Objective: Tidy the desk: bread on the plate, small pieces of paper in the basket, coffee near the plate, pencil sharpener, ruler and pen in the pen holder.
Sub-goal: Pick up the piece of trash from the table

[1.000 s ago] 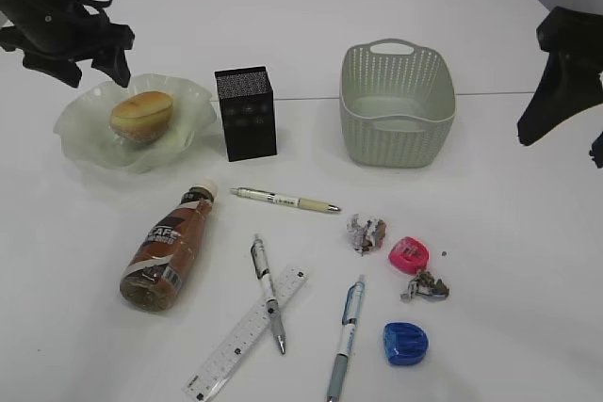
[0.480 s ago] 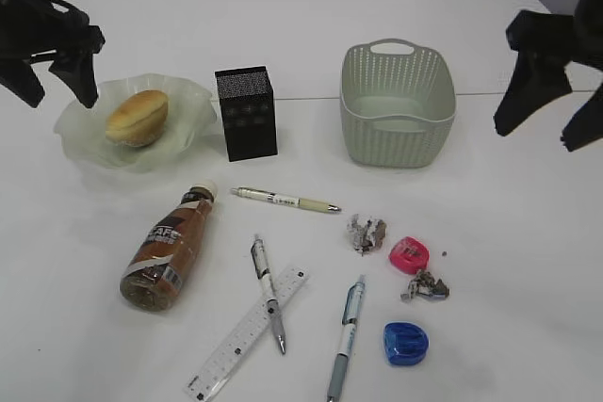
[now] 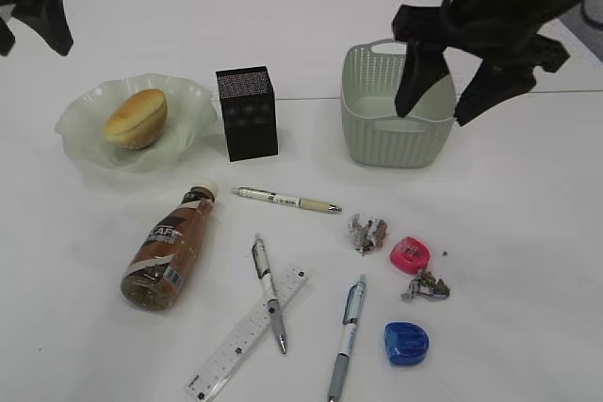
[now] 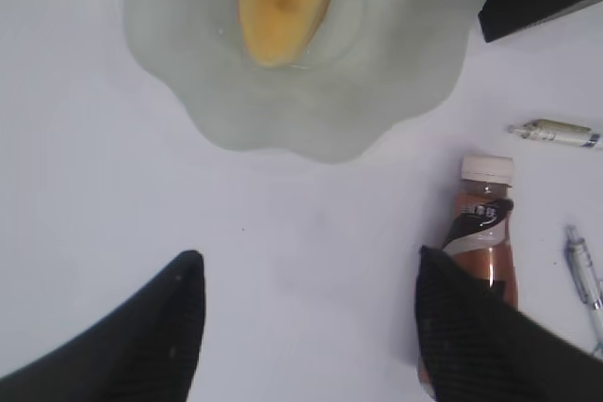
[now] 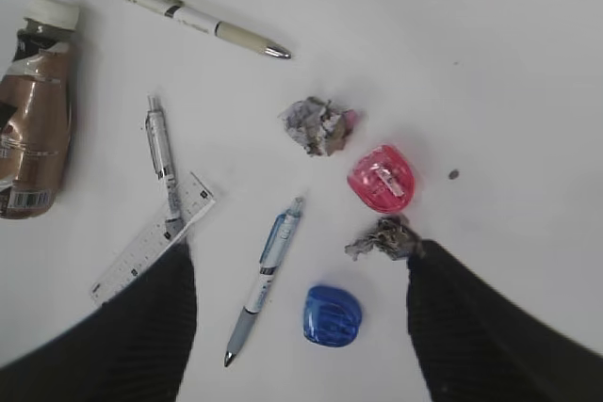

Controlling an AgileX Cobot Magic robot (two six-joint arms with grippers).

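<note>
The bread (image 3: 137, 118) lies on the glass plate (image 3: 85, 138). The coffee bottle (image 3: 170, 249) lies on its side below it. The black pen holder (image 3: 247, 112) and the basket (image 3: 398, 105) stand behind. Three pens (image 3: 286, 200) (image 3: 268, 291) (image 3: 346, 336), a ruler (image 3: 245, 331), a pink sharpener (image 3: 409, 252), a blue sharpener (image 3: 405, 343) and two paper scraps (image 3: 366, 233) (image 3: 426, 285) lie in front. My left gripper (image 3: 33, 44) is open and empty, up left of the plate. My right gripper (image 3: 435, 116) is open and empty, high over the basket's front; the right wrist view shows the blue sharpener (image 5: 332, 315) between its fingers.
The silver pen lies across the ruler's upper end (image 5: 151, 249). The second paper scrap (image 5: 384, 238) touches the pink sharpener (image 5: 381, 178). In the left wrist view the bottle (image 4: 485, 242) lies beside the right finger, the plate (image 4: 377, 91) beyond.
My right arm has swung left from the table's right edge to over the basket. My left gripper has drawn up and left, away from the plate.
</note>
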